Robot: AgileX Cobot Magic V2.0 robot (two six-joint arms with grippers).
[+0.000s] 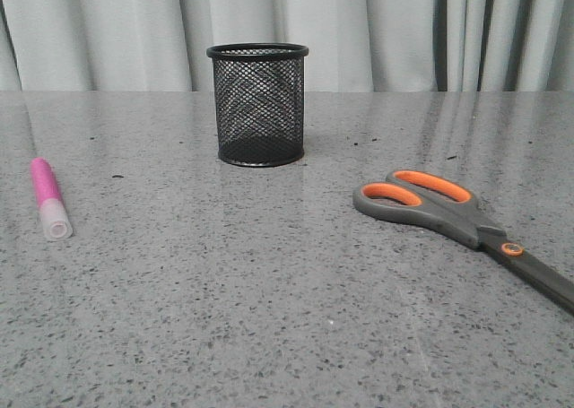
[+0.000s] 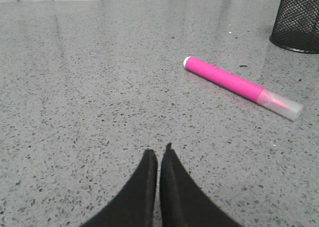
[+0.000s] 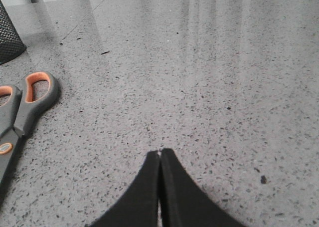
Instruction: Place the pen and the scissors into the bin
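One scissors, one pen, one bin, apart on table.

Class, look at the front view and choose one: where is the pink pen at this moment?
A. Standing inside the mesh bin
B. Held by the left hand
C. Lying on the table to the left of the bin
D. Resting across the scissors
C. The pen lies flat on the table, well left of the bin; the left hand is shut on nothing, and the scissors lie far to the right.
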